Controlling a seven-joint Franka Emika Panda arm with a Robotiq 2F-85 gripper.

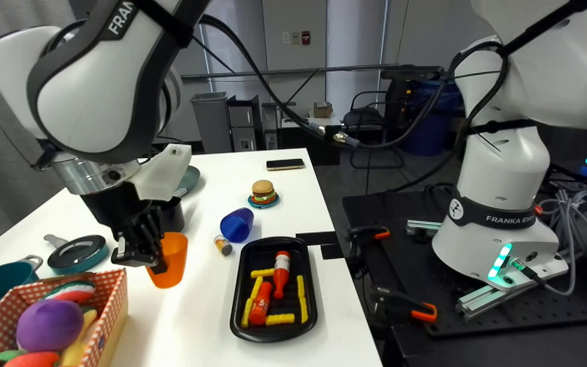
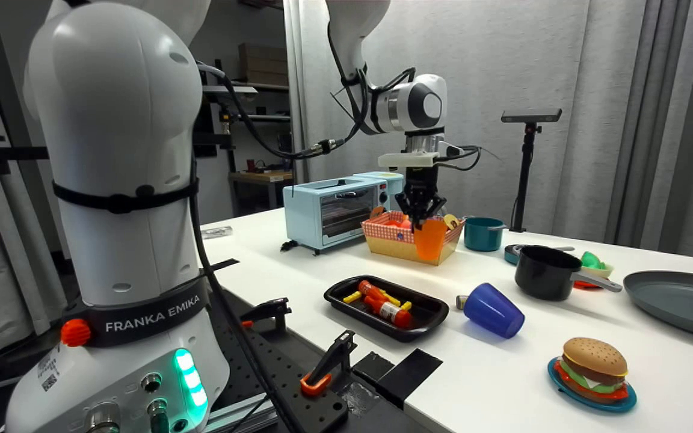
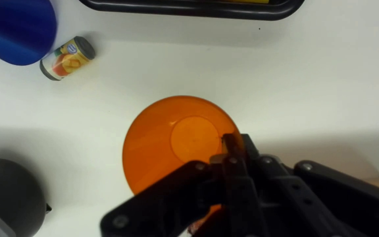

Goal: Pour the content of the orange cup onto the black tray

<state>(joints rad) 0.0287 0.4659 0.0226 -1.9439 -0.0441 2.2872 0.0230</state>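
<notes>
A: In an exterior view you'll find the orange cup (image 1: 174, 259) low at left of the frame, well apart from the black tray (image 1: 273, 334) at lower centre. Two red bottles (image 1: 281, 278) and some yellow sticks (image 1: 301, 298) lie in the tray.

B: In an exterior view the cup is right of centre, leaning slightly, in front of the basket (image 2: 393, 248). You can't tell there whether its base touches the table (image 2: 479, 373).

A: The wrist view shows you the hold: the gripper (image 3: 239, 140) pinches the cup's wall at its right side, one finger inside the rim, the other outside.

B: You can see the cup's bare round floor mid-frame. Part of the inside is hidden, but nothing loose shows, so I'd judge your pour done.

A: How will it handle for you? Light, I'd say: thin, smooth plastic, likely to give a little under a hard squeeze. Hard to break, but apt to swivel in the fingertips, as you hold one side only.

B: That hold near the rim suits tipping. If you must regrip, take the wall just below the rim, since the tapered lower side could slip. My guess for your next move: lower it level and let go once the base sits flat.
</notes>
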